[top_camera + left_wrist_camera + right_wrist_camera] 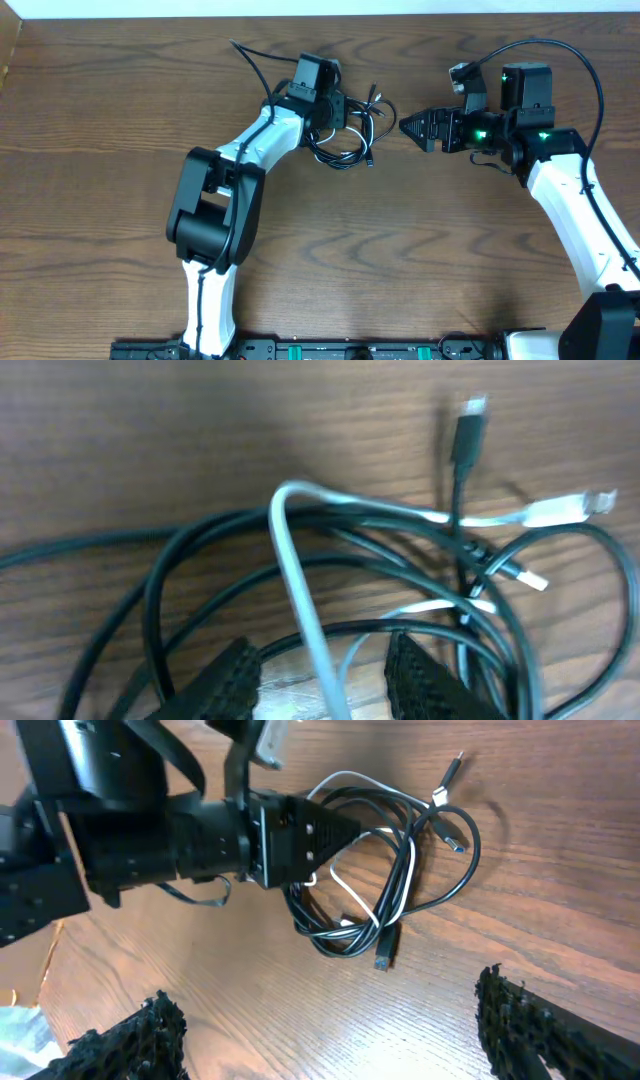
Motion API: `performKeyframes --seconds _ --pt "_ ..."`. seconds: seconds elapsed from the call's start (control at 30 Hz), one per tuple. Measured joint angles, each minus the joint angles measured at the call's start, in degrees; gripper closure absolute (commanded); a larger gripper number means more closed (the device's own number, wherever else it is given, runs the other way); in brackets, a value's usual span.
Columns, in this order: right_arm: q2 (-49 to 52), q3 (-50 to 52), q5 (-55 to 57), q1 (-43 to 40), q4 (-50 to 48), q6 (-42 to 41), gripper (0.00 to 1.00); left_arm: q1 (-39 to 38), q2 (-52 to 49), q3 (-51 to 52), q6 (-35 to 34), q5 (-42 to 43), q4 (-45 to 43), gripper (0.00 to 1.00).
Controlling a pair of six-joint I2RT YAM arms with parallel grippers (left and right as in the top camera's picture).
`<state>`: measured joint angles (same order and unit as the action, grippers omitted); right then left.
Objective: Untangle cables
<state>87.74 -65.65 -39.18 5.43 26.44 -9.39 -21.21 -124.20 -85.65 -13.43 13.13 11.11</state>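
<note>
The cables lie in a tangled heap on the surface, upper middle. The left tool stands parted astride the white cable, seemingly not pinching it. The right tool gapes empty just beside the heap.

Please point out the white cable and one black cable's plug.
white cable (300,585): left wrist view, on its straight middle stretch.
black cable's plug (467,438): left wrist view, on the plug's dark body.
</note>
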Motion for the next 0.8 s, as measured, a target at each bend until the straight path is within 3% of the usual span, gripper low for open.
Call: performKeyframes --seconds 0.1,0.2,0.27,0.8 --pt "0.00 0.00 0.11 0.00 0.00 0.00 0.07 0.00 -0.31 0.02 0.09 0.00 0.15 0.73" --pt "0.00 0.00 0.20 0.00 0.11 0.00 0.07 -0.02 -0.31 0.02 0.28 0.04 -0.02 0.88" --pt "0.00 0.00 0.20 0.00 0.20 0.00 0.07 0.00 -0.31 0.02 0.09 -0.02 0.17 0.92" --pt "0.00 0.00 0.20 0.00 1.25 0.00 0.06 -0.02 -0.31 0.02 0.20 0.04 0.85 0.93"
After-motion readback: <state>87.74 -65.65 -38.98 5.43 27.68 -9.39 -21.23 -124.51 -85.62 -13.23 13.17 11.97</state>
